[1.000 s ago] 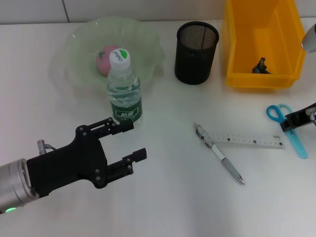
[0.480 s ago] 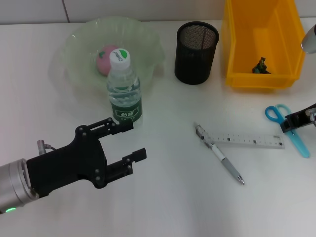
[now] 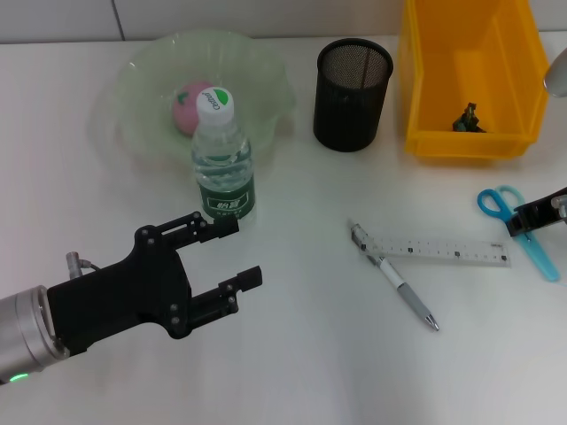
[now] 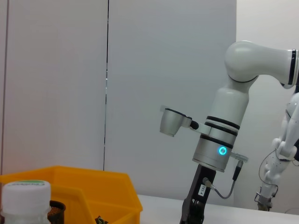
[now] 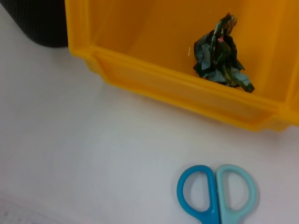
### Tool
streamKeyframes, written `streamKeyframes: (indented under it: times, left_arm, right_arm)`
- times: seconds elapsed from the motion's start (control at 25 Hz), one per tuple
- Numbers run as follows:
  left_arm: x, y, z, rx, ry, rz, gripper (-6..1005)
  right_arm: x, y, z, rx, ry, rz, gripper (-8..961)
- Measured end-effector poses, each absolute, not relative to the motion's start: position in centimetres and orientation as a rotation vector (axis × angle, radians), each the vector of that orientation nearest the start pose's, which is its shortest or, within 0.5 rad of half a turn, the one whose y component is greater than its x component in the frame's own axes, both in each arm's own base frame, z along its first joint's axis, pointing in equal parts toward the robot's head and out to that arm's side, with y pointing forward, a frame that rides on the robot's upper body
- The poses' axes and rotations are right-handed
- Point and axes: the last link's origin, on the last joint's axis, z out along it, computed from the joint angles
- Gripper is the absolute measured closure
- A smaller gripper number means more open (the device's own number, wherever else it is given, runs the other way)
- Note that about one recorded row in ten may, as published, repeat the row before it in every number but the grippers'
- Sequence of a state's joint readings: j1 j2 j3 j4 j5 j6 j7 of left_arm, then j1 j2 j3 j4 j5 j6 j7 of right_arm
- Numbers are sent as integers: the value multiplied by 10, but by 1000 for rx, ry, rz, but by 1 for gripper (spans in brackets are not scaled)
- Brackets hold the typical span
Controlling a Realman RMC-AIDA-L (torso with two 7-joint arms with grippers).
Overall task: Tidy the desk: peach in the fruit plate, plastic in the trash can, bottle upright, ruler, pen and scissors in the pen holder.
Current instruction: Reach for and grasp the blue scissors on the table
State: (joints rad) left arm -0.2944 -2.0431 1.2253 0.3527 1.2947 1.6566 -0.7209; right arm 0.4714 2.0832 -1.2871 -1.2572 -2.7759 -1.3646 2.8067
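At about eight o'clock on the white desk (image 3: 292, 372), the left gripper (image 3: 229, 253) hovers with its black fingers spread apart, holding nothing, its tips aimed toward two o'clock and stopping just short of the water bottle (image 3: 221, 158). The bottle stands upright, long axis vertical, white cap on top, at the near rim of the pale green fruit plate (image 3: 146, 66) at eleven o'clock, where the pink peach (image 3: 189, 104) lies. At twelve o'clock stands the black mesh pen holder (image 3: 353, 93), with the yellow trash can (image 3: 469, 142) just beside it at one o'clock; a crumpled dark plastic scrap (image 5: 220, 56) lies inside the can. Near the centre right, the clear ruler (image 3: 438, 251) lies flat with its long axis running three to nine o'clock, and the pen (image 3: 399, 288) crosses under its nine o'clock end, tip pointing to five o'clock. At three o'clock the blue scissors (image 3: 524, 230) lie flat, handles toward eleven o'clock, blades toward five. The right gripper (image 3: 538, 215) hangs over them at the frame edge; I cannot tell whether its pincer is released or clenched.
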Motion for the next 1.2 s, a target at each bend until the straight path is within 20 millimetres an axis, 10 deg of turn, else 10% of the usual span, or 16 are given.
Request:
streamKeyframes:
  times: [1.2]
  left_arm:
    - [-278, 240, -37, -2587, -209, -1094, 357]
  right_arm:
    - [259, 342, 38, -2157, 1296, -419, 876]
